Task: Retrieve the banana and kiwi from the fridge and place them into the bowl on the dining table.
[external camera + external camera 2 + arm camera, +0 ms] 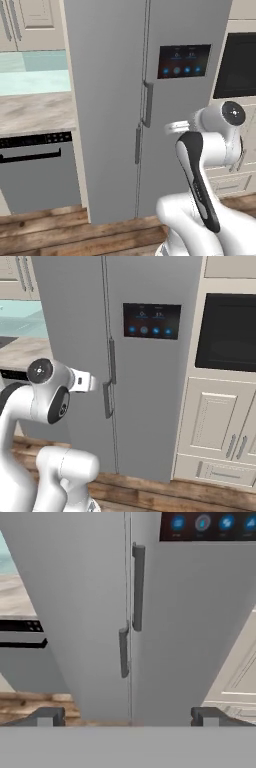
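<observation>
Closed doors, cropped edges

The fridge [110, 100] stands with both doors shut, so whatever is on its shelves is hidden, and its top runs off the upper edge of both base views. The print on its dispenser panel [152, 321] is too small to read; in the hand view the panel is cut by the top edge. The robot's arm covers the lower right of the fridge in the left base view. The wall oven [227, 331] is cropped at the right edge, and the dishwasher [37, 170] at the left edge. Only part of the hand [127, 716] shows.
</observation>
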You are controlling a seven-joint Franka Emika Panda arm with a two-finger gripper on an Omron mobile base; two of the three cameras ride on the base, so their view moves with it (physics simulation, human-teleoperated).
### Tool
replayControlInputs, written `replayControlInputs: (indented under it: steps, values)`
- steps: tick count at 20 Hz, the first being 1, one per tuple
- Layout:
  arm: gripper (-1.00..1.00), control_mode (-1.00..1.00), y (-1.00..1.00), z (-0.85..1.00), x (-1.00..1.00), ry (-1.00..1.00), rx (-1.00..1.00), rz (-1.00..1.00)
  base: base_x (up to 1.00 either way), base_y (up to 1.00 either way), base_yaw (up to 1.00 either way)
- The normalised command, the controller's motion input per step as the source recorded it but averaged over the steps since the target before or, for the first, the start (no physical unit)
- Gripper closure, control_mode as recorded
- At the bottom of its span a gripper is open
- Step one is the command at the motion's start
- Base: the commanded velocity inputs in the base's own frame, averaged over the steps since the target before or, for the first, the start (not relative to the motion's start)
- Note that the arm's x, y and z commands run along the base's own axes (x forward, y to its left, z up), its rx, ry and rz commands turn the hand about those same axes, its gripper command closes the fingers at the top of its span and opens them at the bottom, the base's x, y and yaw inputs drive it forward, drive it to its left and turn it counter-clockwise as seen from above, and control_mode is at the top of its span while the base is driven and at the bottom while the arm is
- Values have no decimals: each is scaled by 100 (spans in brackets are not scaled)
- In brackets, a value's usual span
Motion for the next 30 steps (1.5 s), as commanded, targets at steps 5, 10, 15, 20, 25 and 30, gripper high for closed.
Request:
replayControlInputs:
  steps: [5,10,15,20,25,30]
  values:
    - [-100,-100,0,29,56,-25,-1,0,0,0,0]
    - [-100,-100,-12,14,79,-14,0,0,0,0,0]
    - [-100,-100,-29,6,94,4,1,-2,0,0,0]
    - [-100,-100,-4,0,90,3,0,-2,0,0,0]
    - [-100,-100,0,-3,92,3,0,-1,0,0,0]
    - [-100,-100,0,-24,83,0,0,0,0,0,0]
